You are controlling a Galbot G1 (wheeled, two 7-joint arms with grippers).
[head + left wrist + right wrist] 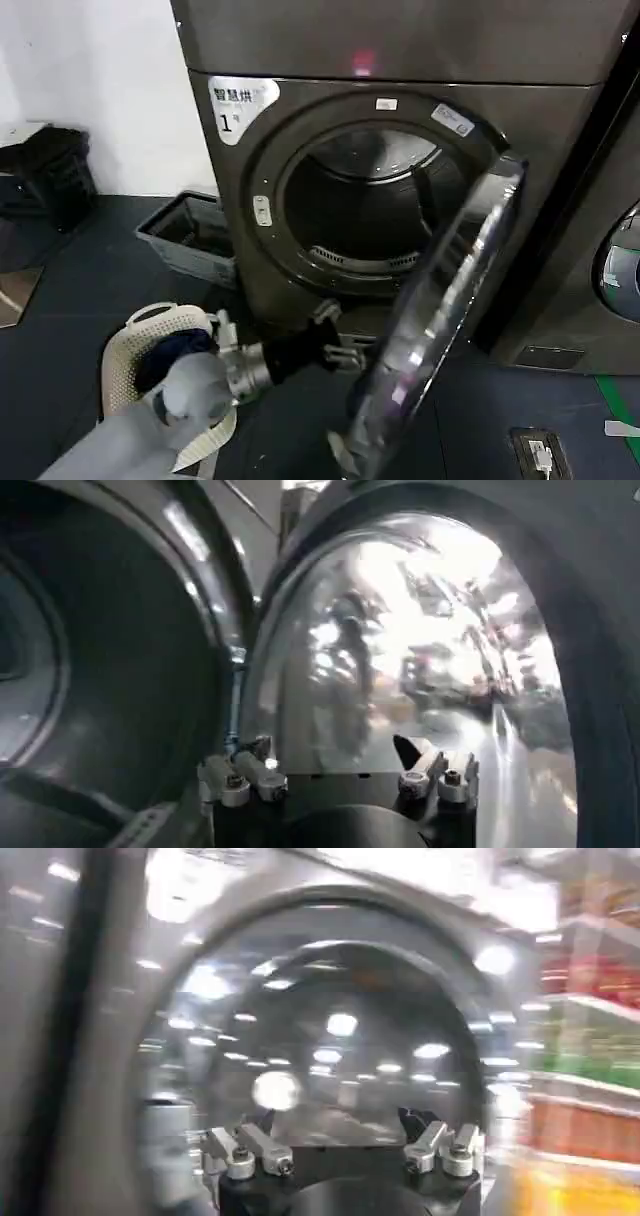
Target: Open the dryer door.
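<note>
With the dryer door [440,310] swung half open, the spread-jawed left gripper [345,352], at its 9 o'clock, could apparently slip off, stalling the swing.

Head view downward; both wrist views close against the dryer door [440,300].

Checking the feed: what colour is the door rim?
Shiny chrome silver on the door rim, best in the head view.

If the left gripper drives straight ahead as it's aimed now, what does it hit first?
Most likely the dryer door: the left gripper, open, points at its shiny inner face directly ahead. The gap is hard to judge.
</note>
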